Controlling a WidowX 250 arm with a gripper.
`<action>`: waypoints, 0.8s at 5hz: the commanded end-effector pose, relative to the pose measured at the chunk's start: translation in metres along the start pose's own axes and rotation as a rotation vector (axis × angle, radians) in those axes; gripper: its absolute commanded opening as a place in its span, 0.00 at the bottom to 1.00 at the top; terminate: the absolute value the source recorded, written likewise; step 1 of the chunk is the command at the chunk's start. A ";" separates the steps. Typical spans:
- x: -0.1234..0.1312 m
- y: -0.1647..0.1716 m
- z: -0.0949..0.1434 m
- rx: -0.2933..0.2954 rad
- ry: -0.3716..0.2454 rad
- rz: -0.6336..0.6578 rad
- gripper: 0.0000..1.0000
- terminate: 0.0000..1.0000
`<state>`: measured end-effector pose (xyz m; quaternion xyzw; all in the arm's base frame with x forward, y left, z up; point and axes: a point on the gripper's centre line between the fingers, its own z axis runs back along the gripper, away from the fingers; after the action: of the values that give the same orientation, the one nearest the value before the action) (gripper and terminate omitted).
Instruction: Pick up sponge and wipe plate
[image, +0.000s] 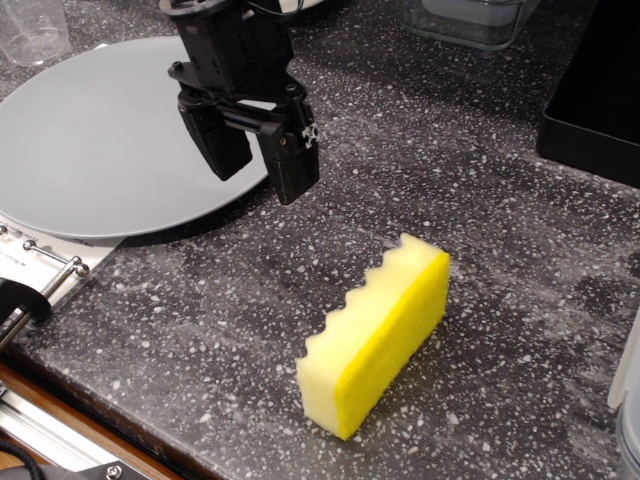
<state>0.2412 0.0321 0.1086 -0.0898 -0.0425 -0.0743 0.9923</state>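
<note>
One clear cup (33, 30) (far corner) beyond plate (100, 140); black tray (595, 90) opposite.

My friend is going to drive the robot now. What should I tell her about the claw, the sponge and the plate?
Claw: open, holding nothing, hanging over the near right edge of the grey plate.
Sponge: yellow, standing on its long edge on the dark speckled counter, wavy side to the left, apart from the plate and nearer the camera than the claw.
Plate: lying flat on the counter, nothing on it.
Done: nothing yet; the sponge is not picked up.
Left: move the claw over to the sponge, grab it, carry it to the plate and wipe.
</note>
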 end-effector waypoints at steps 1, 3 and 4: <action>0.000 0.000 0.000 0.000 0.000 0.000 1.00 0.00; 0.004 -0.058 0.006 -0.058 0.018 0.087 1.00 0.00; 0.002 -0.080 -0.004 -0.036 0.008 0.054 1.00 0.00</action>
<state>0.2252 -0.0500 0.1031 -0.1015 -0.0130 -0.0525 0.9934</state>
